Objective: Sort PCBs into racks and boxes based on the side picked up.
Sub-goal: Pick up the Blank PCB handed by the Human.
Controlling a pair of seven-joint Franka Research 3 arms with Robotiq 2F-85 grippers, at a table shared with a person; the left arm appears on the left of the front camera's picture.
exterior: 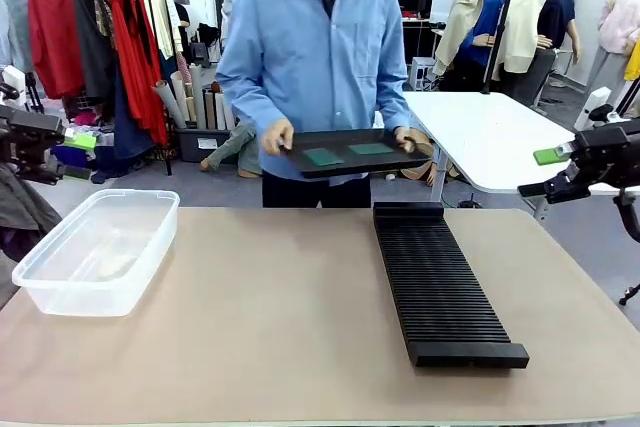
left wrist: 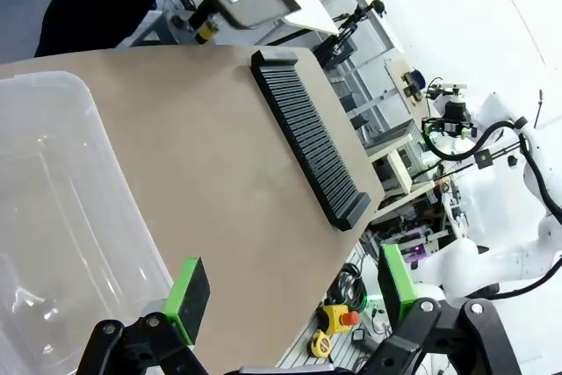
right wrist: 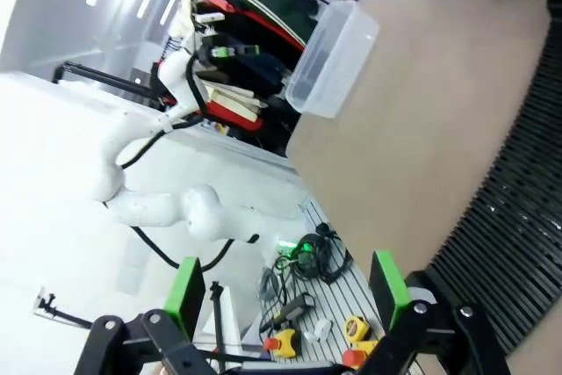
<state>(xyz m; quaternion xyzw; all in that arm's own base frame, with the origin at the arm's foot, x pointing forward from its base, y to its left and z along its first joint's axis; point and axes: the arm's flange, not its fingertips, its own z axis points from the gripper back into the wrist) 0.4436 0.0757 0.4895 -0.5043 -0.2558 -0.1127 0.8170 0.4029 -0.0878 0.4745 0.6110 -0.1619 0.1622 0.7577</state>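
PCBs point(exterior: 323, 157), two of them, lie on a black tray point(exterior: 345, 159) that the person holds up at the far side. Rack point(exterior: 440, 287) sits right of centre with bare slots. Box point(exterior: 70, 297) is near left with nothing in it. My left gripper point(left wrist: 290, 292) and right gripper point(right wrist: 287, 290) both have jaws apart, holding nothing. By my reckoning sorting has not begun, and every board is left to place.

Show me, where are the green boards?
In the front view, both PCBs lie on the black tray the person holds beyond the table's far edge, behind the rack.
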